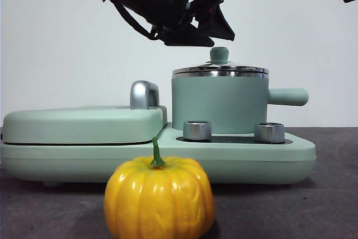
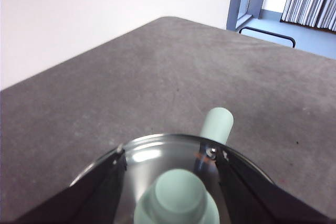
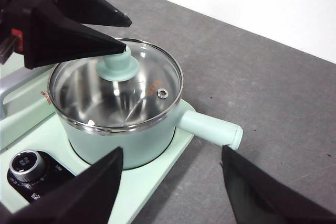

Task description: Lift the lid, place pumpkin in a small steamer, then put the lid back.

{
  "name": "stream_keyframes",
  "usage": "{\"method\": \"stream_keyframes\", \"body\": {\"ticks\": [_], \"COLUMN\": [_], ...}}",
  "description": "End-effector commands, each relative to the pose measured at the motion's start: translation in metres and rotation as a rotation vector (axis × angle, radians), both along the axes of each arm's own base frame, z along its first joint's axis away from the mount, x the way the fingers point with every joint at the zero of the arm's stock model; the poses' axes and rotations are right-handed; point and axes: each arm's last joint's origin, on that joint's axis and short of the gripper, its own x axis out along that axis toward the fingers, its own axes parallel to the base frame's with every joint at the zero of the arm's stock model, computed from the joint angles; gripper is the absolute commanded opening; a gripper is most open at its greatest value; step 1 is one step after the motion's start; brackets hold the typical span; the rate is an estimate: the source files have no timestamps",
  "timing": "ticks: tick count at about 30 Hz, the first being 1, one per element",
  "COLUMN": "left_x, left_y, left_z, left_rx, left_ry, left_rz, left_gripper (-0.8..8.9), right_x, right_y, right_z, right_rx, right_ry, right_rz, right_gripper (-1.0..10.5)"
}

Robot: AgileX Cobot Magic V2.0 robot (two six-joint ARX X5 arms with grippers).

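My left claw (image 2: pixel 170 163) is in the air, hanging open astride the lid (image 3: pixel 118 90) knob, gripping nothing, lid sitting on the small steamer (image 1: pixel 219 104); pumpkin (image 1: pixel 159 197) is waiting nearby in front; right claw (image 3: pixel 170 182) is idling open, empty

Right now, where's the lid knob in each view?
Front: knob tops the lid, just under the left gripper.
Left wrist: knob between the open jaws.
Right wrist: knob at lid centre.
Shared landmark: the small steamer's side handle.
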Motion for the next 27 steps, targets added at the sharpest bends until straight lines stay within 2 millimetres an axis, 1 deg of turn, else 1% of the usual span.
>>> {"method": "stream_keyframes", "body": {"ticks": [1,5,13,27], "left_x": [0.002,0.001,0.001,0.001], "left_y": [-0.006,-0.005,-0.006,-0.012], "left_z": [-0.004,-0.009,-0.007,-0.016], "left_rx": [0.018,0.050,0.032,0.047], "left_ry": [0.025,0.066,0.042,0.060], "left_rz": [-0.011,-0.011,-0.011,-0.022], "left_gripper": [2.80,2.80,2.80,2.77], "right_x": [0.001,0.001,0.001,0.001], "right_y": [0.000,0.000,0.000,0.000], "right_z": [0.006,0.006,0.006,0.006], "right_rx": [0.013,0.013,0.013,0.013], "right_ry": [-0.017,-0.017,-0.017,-0.017], "right_rz": [-0.003,-0.003,-0.003,-0.003], "right_gripper": [3.0,3.0,3.0,3.0]}}
